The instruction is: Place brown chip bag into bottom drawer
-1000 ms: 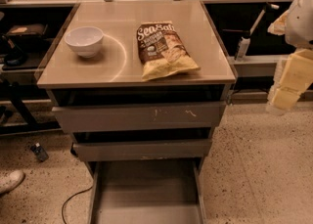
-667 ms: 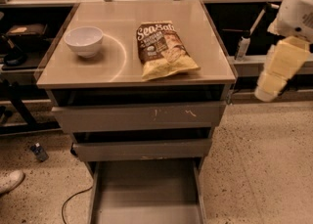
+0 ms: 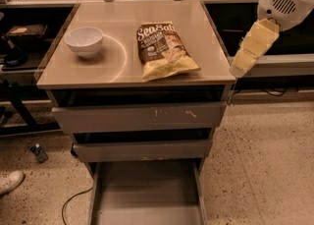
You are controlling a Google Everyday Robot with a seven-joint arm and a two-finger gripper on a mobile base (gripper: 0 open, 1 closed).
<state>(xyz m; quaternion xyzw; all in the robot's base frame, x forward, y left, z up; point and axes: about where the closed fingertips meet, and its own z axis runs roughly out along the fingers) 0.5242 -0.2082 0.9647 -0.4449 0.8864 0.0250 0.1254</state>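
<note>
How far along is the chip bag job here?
Done: the bottom drawer is open, its visible floor bare. In hand: the gripper hangs right of the cabinet top, apart from the brown chip bag. Left: grasping the bag, which lies on that top near a white bowl, and placing it in the drawer.

Brown chip bag (image 3: pixel 164 49) is lying on the desk (image 3: pixel 196 22) above the pulled-out bottom drawer (image 3: pixel 147 197), while the claw (image 3: pixel 243 61) is hovering beside the desk's edge.

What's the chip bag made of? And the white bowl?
Brown chip bag: likely thin plastic film, crinkled and shiny. White bowl: looks like glazed ceramic, maybe plastic; smooth, glossy. The pincer hangs right of the cabinet top, apart from both.
</note>
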